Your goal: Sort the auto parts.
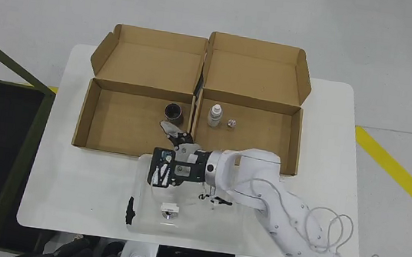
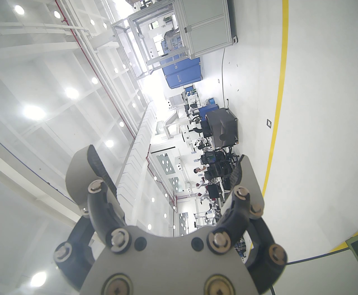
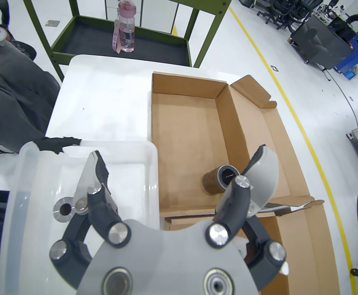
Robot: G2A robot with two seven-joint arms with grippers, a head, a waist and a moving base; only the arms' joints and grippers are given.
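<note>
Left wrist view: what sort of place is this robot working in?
Probably an industrial hall or robotics test floor. A painted yellow floor line curves past, a metal-framed enclosure stands beside blue cabinets, and rows of ceiling lights run high overhead.

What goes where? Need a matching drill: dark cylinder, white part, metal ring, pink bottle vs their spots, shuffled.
Things:
1 dark cylinder
2 white part
3 metal ring
4 pink bottle

Places:
A clear bin
B green cart
C right cardboard box
D left cardboard box

Pairs: 1-D, 2-C, 3-A, 4-B.
</note>
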